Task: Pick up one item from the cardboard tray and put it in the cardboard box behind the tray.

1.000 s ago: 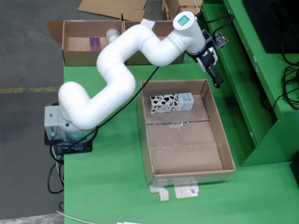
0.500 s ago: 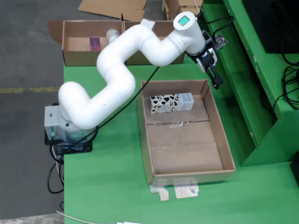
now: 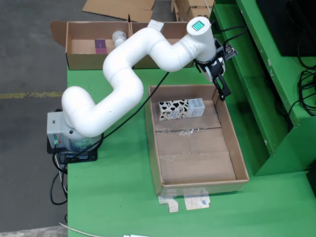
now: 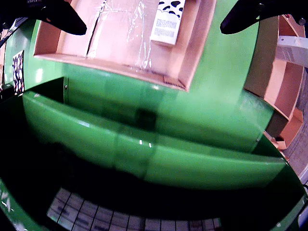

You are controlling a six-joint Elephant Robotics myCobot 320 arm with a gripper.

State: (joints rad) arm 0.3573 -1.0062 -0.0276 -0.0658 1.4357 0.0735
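Note:
A cow-patterned carton (image 3: 181, 109) lies on its side at the back of the open cardboard tray (image 3: 237, 153); in the wrist view the carton (image 4: 168, 21) is at the top edge inside the tray (image 4: 120, 67). My gripper (image 3: 222, 89) hangs over the tray's back right corner, right of the carton and not touching it. In the wrist view the gripper (image 4: 153, 28) has its two black fingers (image 4: 57, 17) far apart with nothing between them, so it is open and empty. Cardboard boxes (image 3: 79, 59) stand behind the tray; the left one holds a purple item (image 3: 100, 46).
A raised green ledge (image 3: 256, 94) runs along the right of the tray, with black cables (image 3: 306, 94) beyond it. The arm's base (image 3: 64, 133) sits at the table's left edge. Paper scraps (image 3: 190, 201) lie in front of the tray. My arm hides part of the right-hand box.

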